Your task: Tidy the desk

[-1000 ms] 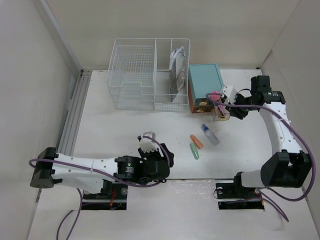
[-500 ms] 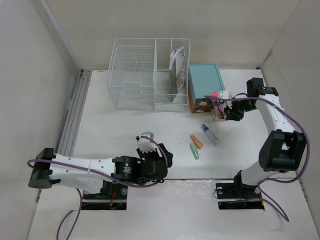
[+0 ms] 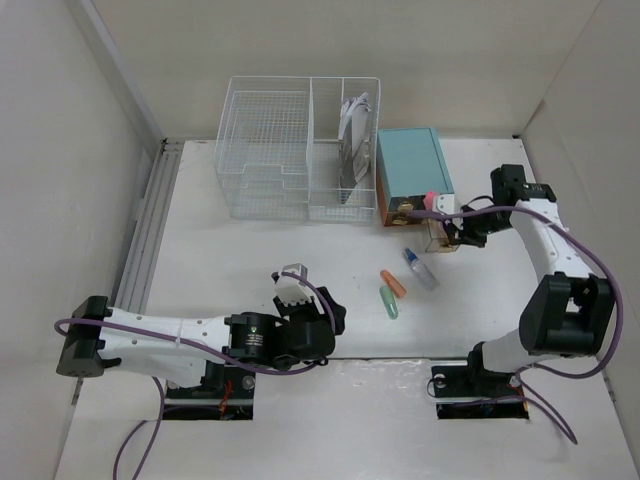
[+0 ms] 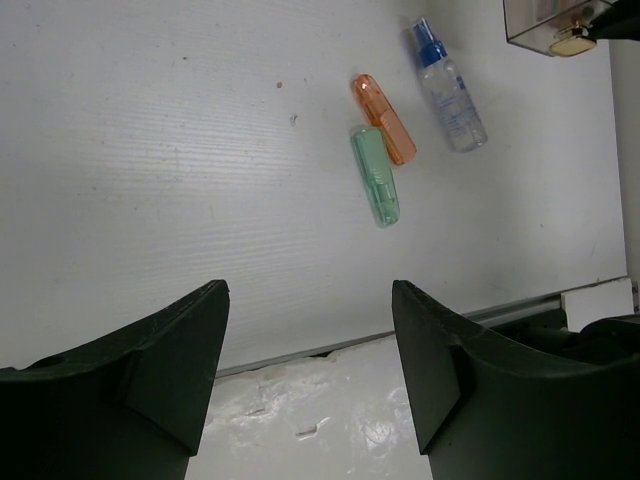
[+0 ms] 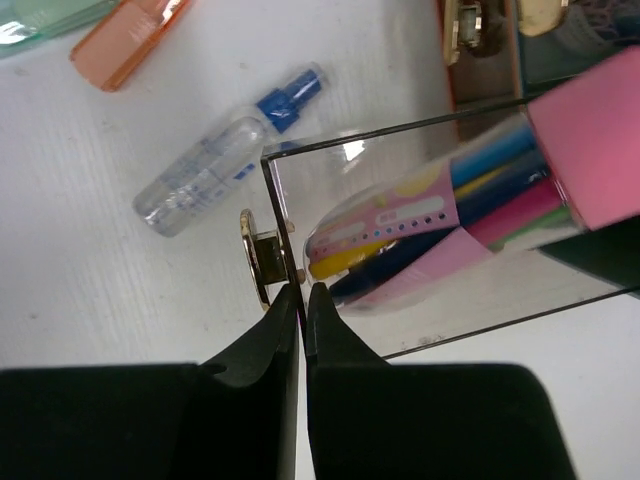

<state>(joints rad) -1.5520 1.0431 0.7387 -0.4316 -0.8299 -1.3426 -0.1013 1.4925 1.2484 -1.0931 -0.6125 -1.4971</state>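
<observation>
The desk (image 3: 230,260) is a white tabletop. My right gripper (image 3: 462,228) is shut on the front wall of a clear drawer (image 3: 440,233) that stands pulled out from the teal drawer box (image 3: 410,170). In the right wrist view my right gripper (image 5: 303,290) pinches that wall (image 5: 283,225) beside a gold knob (image 5: 252,258). Coloured pens (image 5: 470,200) and a pink eraser (image 5: 590,140) lie in the drawer. My left gripper (image 3: 293,280) is open and empty above the desk's front; it also shows in the left wrist view (image 4: 310,370).
A small spray bottle (image 3: 421,270), an orange case (image 3: 393,283) and a green case (image 3: 388,302) lie loose on the desk. A white wire basket (image 3: 270,150) holding papers (image 3: 355,130) stands at the back. A grey rail (image 3: 150,230) runs along the left edge.
My right wrist has swung lower and a little left, and the gripper has just closed on the drawer's front wall. My left gripper shifted slightly and then stayed still.
</observation>
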